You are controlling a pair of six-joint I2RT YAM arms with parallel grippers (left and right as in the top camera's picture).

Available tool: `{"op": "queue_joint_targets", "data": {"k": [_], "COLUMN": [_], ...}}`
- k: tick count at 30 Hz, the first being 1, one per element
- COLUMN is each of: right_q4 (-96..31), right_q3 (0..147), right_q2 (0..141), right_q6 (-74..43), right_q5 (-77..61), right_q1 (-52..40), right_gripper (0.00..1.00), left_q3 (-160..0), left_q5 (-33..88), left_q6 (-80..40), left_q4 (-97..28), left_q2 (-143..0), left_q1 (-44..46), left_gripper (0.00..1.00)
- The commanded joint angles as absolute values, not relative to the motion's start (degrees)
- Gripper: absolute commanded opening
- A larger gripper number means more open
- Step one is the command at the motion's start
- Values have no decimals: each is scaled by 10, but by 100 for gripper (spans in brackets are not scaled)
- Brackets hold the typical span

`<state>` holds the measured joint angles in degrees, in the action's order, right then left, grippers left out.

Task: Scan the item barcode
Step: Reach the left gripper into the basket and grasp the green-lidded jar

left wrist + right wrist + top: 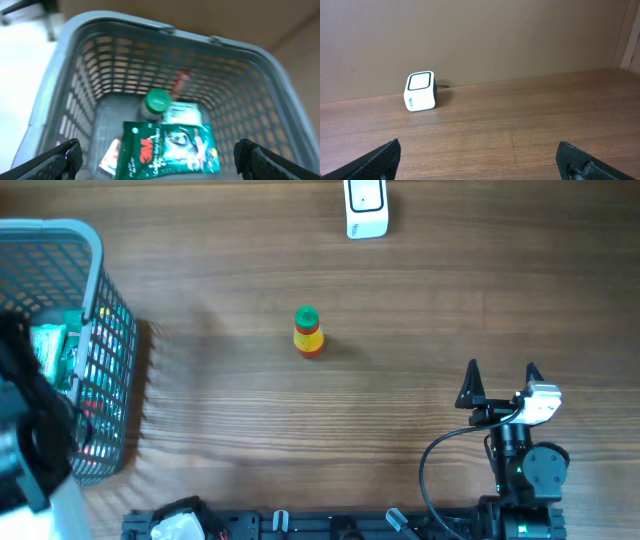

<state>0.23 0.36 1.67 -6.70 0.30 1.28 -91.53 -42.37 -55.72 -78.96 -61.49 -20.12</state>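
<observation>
Left jaws gape above green packet (pixel 167 150) in basket (pixel 80 95).

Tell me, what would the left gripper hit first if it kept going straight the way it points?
Most likely the far wall of the grey basket, centred ahead of the open left gripper. The green-capped bottle in front of it may come first; depth is unclear.

You have a grey mesh basket (pixel 115 360) standing at the left edge of the wooden table (pixel 400 410). Inside it lies a green 3M packet (pixel 167 150). A green-capped bottle (pixel 157 101) and a white packet (pixel 182 114) sit just behind it. Other contents are too blurred to identify.
</observation>
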Motion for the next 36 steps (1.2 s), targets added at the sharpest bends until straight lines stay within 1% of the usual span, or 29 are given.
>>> {"op": "queue_joint_targets", "data": {"k": [1, 7, 9, 12, 15, 18, 21, 26, 30, 36], "right_q4": [5, 5, 5, 5, 5, 5, 5, 5, 5, 5], "right_q3": [3, 3, 3, 3, 3, 3, 3, 3, 3, 3], "right_q2": [18, 18, 18, 18, 18, 18, 18, 18, 18, 18], "right_q6": [-60, -60, -60, -60, -60, -60, -60, -60, -60, -60], "right_q5": [11, 11, 11, 11, 11, 11, 11, 11, 11, 11], "right_q1": [15, 15, 15, 15, 15, 15, 15, 15, 15, 15], "right_gripper": [100, 100, 100, 100, 99, 100, 100, 100, 100, 100], "left_q3": [-902, -902, -902, -902, -899, -877, -816, -731, -714, -712], "left_q5": [-382, -360, -349, -302, -289, -281, -220, -208, -206, -213], "left_q6": [-596, -594, -568, -511, -505, -493, -426, -412, -396, -392], "left_q4": [-792, -783, -765, -730, -710, -673, -574, -447, -406, -378], "left_q2": [-683, -797, -838, -888, -936, -953, -956, -956, -957, -958], "left_q1": [-282, -338, -355, -380, -418, -435, -440, -440, -440, -449], "left_gripper": [100, 100, 100, 100, 100, 100, 100, 100, 100, 100]}}
